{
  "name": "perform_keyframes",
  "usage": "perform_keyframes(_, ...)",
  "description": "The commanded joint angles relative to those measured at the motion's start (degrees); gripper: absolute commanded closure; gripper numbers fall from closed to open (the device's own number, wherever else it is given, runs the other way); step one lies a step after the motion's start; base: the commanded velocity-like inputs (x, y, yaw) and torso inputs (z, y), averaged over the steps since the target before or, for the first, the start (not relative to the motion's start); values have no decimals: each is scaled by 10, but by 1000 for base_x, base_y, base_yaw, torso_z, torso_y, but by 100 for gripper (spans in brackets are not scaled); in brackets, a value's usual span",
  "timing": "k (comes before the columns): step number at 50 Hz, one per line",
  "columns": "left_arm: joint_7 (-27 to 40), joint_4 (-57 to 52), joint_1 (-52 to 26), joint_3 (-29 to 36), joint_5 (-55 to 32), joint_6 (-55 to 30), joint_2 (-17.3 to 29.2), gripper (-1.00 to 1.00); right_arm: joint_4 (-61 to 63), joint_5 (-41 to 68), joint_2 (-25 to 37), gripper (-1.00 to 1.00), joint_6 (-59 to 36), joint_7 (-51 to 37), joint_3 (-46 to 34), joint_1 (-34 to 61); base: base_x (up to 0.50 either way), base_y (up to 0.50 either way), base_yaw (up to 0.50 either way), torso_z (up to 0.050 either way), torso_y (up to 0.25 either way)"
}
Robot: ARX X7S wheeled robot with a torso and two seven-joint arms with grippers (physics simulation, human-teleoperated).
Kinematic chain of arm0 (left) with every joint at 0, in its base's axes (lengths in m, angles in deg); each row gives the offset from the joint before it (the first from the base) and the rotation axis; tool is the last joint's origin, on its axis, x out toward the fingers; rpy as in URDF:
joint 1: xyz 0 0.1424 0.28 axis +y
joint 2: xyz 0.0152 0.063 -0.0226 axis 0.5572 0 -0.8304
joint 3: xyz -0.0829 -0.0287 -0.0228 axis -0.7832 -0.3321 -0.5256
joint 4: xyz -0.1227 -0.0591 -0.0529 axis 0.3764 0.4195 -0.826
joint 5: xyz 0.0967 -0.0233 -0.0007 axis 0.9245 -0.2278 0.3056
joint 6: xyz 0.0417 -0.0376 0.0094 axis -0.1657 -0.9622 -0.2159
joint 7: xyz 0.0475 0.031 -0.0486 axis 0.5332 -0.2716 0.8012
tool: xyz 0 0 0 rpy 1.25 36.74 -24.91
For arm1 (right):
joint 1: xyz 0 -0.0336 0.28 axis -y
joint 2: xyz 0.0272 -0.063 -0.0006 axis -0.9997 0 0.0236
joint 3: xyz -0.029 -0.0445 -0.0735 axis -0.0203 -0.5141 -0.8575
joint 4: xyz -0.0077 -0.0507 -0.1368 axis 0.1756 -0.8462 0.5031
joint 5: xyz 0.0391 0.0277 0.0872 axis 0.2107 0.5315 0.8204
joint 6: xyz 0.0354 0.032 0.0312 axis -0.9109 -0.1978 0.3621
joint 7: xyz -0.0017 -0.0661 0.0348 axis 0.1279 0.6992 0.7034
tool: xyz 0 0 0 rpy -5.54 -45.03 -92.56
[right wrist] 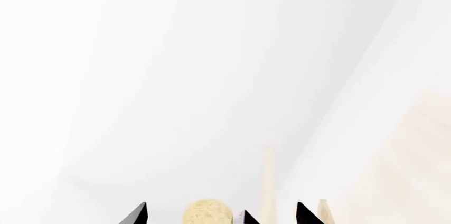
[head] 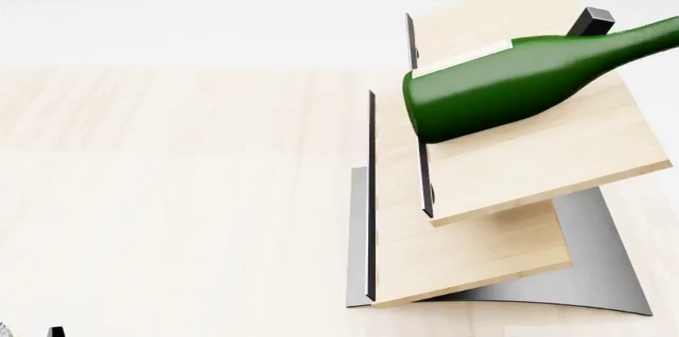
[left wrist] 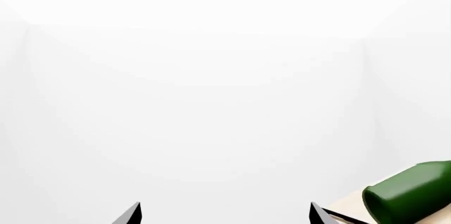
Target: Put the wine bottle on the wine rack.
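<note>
The dark green wine bottle (head: 510, 83) lies on its side on the upper slanted board of the wine rack (head: 467, 249). Its base is at the board's left black edge and its neck runs out of the head view at the right. Only the tip of a gripper shows in the head view, at the bottom left corner. My right gripper (right wrist: 219, 214) is open; the bottle's pale cork top (right wrist: 208, 213) sits between its fingertips (right wrist: 137, 214) without touching them. My left gripper (left wrist: 225, 214) is open and empty, with the bottle's green base (left wrist: 409, 195) well beyond its fingertips, off to the right.
The rack stands on a light wooden tabletop (head: 159, 194), with its curved grey metal base (head: 605, 265) at the right. A black post of the rack (head: 592, 21) rises behind the bottle. White walls fill both wrist views.
</note>
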Motion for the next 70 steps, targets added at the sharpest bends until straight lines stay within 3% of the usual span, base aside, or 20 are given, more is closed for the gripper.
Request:
perform_keyframes(1,2,1,-1,2,0,0,1,-100,14,7,17,-100,17,6,16,-34,0,0,0,0,0)
perform_keyframes(10,3,0,-1,3,0,-2,2,-100,64,14,41,-100,52,-3,41,-87,0,0,0,0,0)
perform_keyframes(18,4,-1,-1,4,1,-1,4,-100,129,-42,77,-100,115,-41,44,-131,0,0,0,0,0)
perform_keyframes(24,5,1,-2,6,2,-1,4,-100,180,-127,118,-100,170,-96,32,-160,0,0,0,0,0)
perform_keyframes(49,8,-1,-3,11,7,-4,5,-100,379,-302,296,-100,305,-267,53,-297,0,0,0,0,0)
perform_keyframes(57,9,1,-4,12,7,-3,6,-100,436,-397,371,-100,412,-333,62,-367,0,0,0,0,0)
perform_keyframes(61,9,3,-4,13,8,-1,6,-100,464,-396,435,-100,554,-347,41,-422,0,0,0,0,0)
perform_keyframes(64,10,3,-4,14,8,-2,6,-100,473,-370,435,-100,616,-310,39,-426,0,0,0,0,0)
perform_keyframes(66,10,3,-5,14,9,-2,6,-100,470,-394,435,-100,623,-332,41,-425,0,0,0,0,0)
perform_keyframes(67,10,4,-5,15,9,-2,6,-100,504,-426,349,-100,537,-286,127,-511,0,0,0,0,0)
perform_keyframes(68,10,4,-5,15,9,-2,6,-100,588,-512,263,-100,451,-200,213,-425,0,0,0,0,0)
perform_keyframes(69,10,2,-5,15,8,-2,7,-100,591,-560,177,-100,365,-117,299,-362,0,0,0,0,0)
perform_keyframes(70,11,2,-5,15,8,-3,7,-100,603,-534,91,-100,279,-125,385,-368,0,0,0,0,0)
